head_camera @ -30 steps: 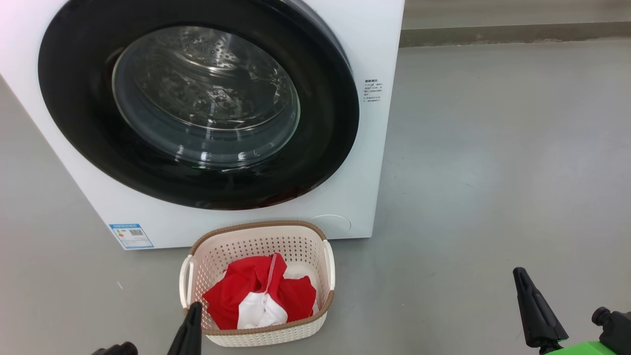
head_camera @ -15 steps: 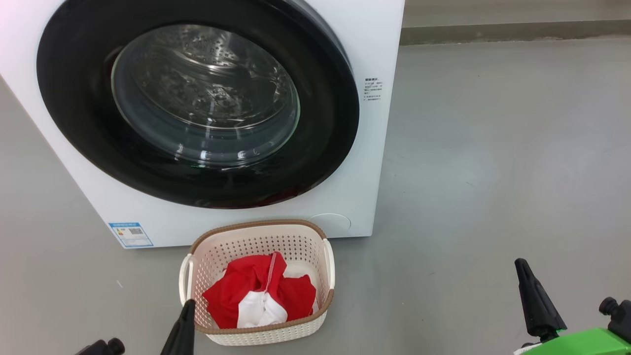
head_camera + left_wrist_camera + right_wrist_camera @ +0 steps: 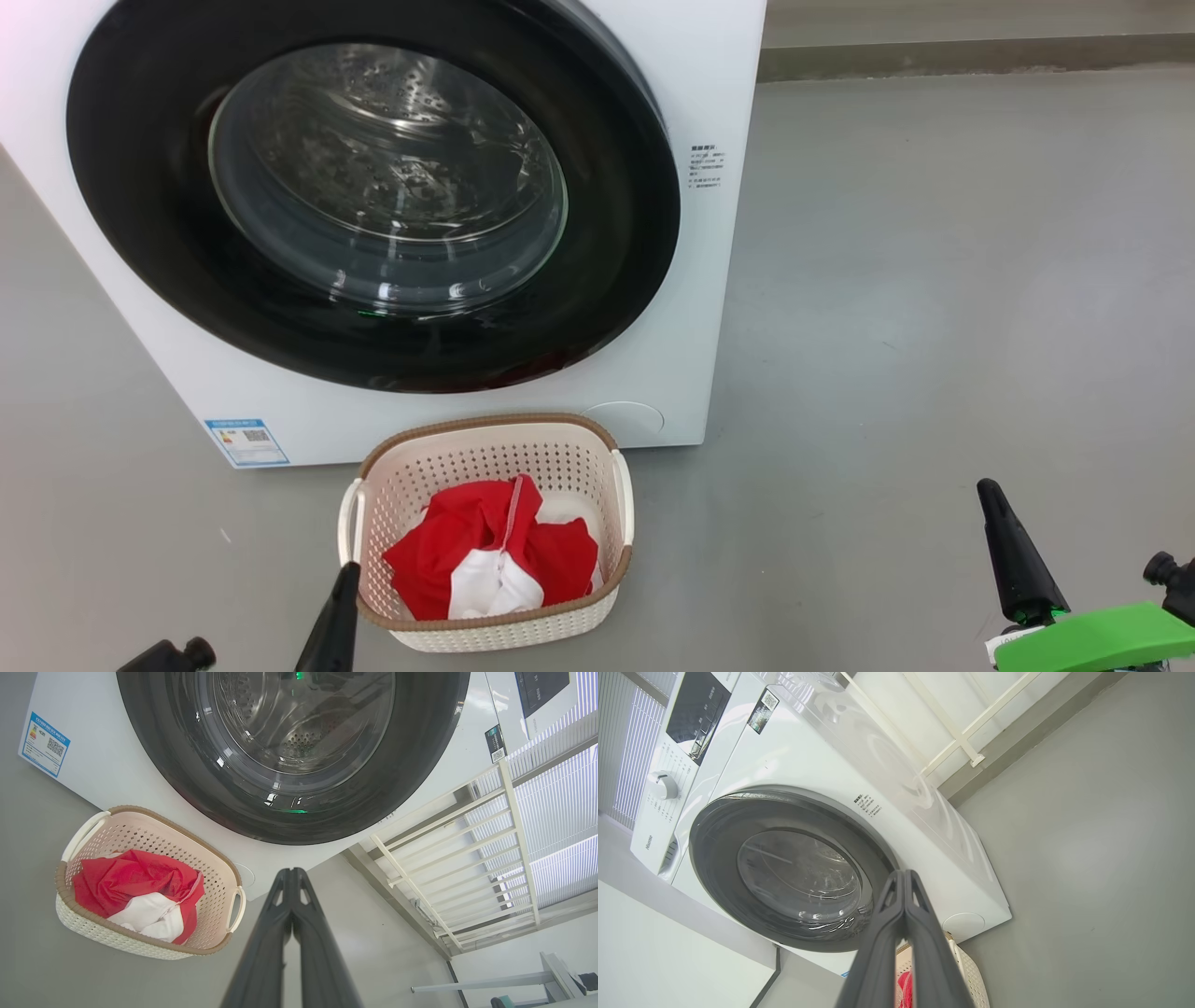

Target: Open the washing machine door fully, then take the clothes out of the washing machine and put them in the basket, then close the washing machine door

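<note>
The white washing machine (image 3: 691, 280) stands ahead, its round black door (image 3: 140, 215) flat against the front, steel drum visible through the glass. On the floor before it sits the cream basket (image 3: 485, 541) holding the red and white clothes (image 3: 485, 560). My left gripper (image 3: 344, 574) is shut with nothing in it, low beside the basket's left front corner. My right gripper (image 3: 991, 495) is shut and empty, off to the right above bare floor. The left wrist view shows the left gripper (image 3: 292, 872), the basket (image 3: 140, 826), the clothes (image 3: 131, 882) and the door (image 3: 420, 765). The right wrist view shows the right gripper (image 3: 903, 875) before the door (image 3: 714, 826).
Grey floor (image 3: 934, 280) spreads to the right of the machine. A white railing (image 3: 467, 858) and window blinds stand beyond the machine. A blue label (image 3: 245, 441) marks the machine's lower left front. A green part (image 3: 1092, 639) shows on my right arm.
Both grippers have moved a little in the head view, the left slightly leftward, the right slightly up. The view has shifted a little. Door, basket and clothes are as before.
</note>
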Robot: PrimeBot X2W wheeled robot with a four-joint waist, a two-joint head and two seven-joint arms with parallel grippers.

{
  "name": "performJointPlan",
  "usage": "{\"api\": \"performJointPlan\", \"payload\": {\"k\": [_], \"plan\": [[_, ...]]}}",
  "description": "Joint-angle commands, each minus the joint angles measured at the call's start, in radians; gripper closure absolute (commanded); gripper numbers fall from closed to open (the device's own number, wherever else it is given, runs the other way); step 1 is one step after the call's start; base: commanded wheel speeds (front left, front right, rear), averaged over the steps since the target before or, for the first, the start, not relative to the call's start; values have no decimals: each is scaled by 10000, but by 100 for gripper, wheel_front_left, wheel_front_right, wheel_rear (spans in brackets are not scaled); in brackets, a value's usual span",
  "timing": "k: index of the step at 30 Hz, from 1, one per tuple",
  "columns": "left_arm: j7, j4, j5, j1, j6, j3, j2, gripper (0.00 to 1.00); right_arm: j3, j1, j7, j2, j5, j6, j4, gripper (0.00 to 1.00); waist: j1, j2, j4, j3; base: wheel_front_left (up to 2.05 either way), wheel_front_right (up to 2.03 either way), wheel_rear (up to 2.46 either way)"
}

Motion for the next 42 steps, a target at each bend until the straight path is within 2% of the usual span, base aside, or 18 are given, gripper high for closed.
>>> {"api": "performJointPlan", "payload": {"k": [1,42], "plan": [[65,-155,-296,-510,-140,342,34,100,188,-525,47,-238,395,-18,-171,100,0,0,-1,4,0,0,0],[1057,759,-4535,-1205,-1093,1446,-192,100,408,-1654,765,-573,5506,-30,900,100,-1,0,-18,125,0,0,0]]}}
